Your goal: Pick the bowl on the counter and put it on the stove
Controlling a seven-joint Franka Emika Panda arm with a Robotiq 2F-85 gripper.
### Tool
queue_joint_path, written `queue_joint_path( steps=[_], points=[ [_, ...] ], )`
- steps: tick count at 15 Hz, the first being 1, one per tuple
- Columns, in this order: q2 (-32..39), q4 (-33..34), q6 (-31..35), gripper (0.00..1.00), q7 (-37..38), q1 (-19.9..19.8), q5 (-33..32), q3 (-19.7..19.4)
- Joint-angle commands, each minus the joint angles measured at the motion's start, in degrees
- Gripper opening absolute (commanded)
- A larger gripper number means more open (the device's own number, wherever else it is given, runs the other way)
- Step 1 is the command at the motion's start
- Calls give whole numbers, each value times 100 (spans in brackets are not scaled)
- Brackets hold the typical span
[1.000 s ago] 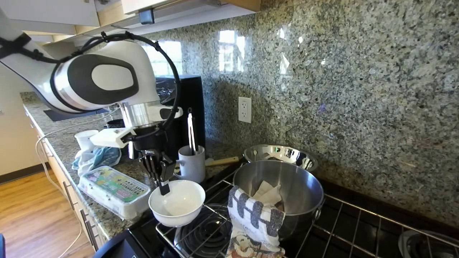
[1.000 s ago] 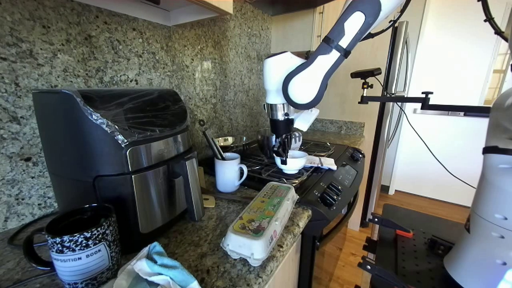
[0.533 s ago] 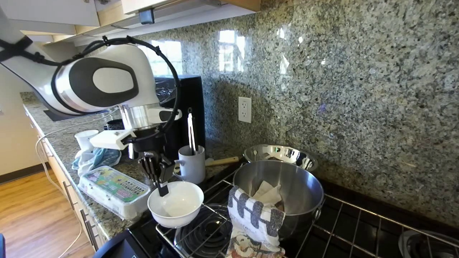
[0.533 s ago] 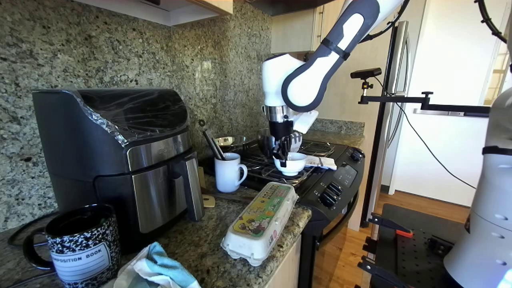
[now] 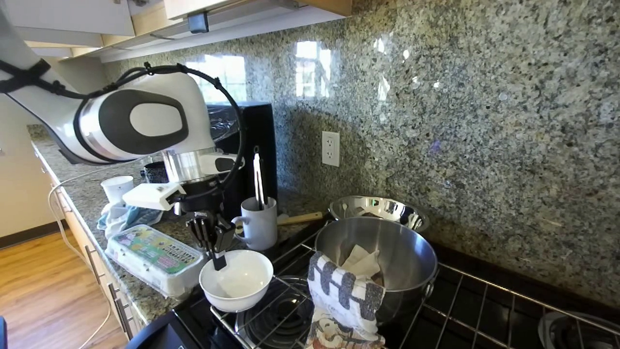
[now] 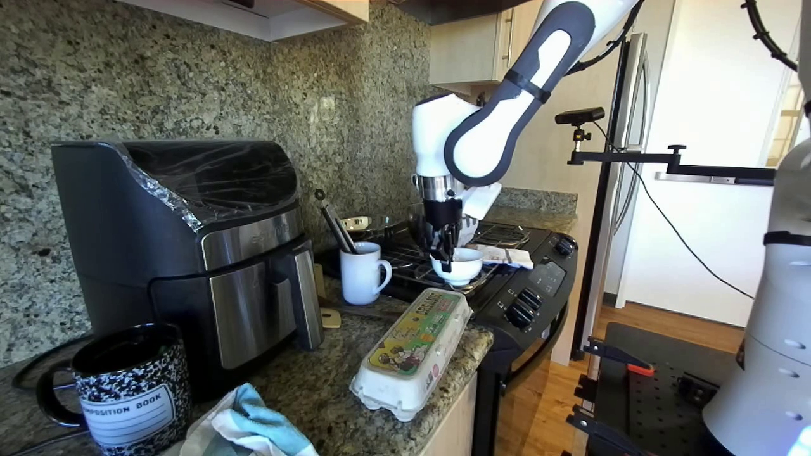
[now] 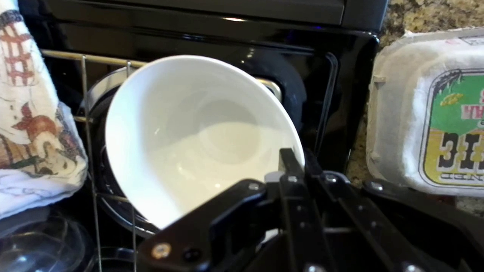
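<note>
The white bowl (image 5: 237,286) is over the front corner burner of the stove (image 6: 550,278), beside the counter (image 6: 329,386). It also shows in the wrist view (image 7: 177,128), with the wire grate under it. My gripper (image 7: 301,160) is shut on the bowl's rim, one finger inside and one outside, on the side toward the egg carton. In an exterior view the gripper (image 5: 216,261) points down into the bowl's near-left edge. The bowl is slightly tilted and very low over the grate. I cannot tell whether its base touches the grate.
A large steel pot (image 5: 411,257) with a patterned towel (image 5: 344,305) stands beside the bowl on the stove. A shiny steel bowl (image 5: 387,208) is behind it. A white mug (image 6: 361,278) with tongs and an egg carton (image 6: 415,354) stand near the stove's edge.
The gripper and bowl have moved down a little toward the grate, and slightly toward the egg carton side. The grip on the rim has stayed the same.
</note>
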Motion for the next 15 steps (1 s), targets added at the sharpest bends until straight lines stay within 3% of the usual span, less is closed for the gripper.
queue_joint_path(
  steps=[1,14,15],
  points=[
    [-16,-27,149,2,238,108,-194,-127],
    [6,4,147,3,205,112,-245,-213],
    [22,14,134,16,184,112,-228,-207]
  ],
)
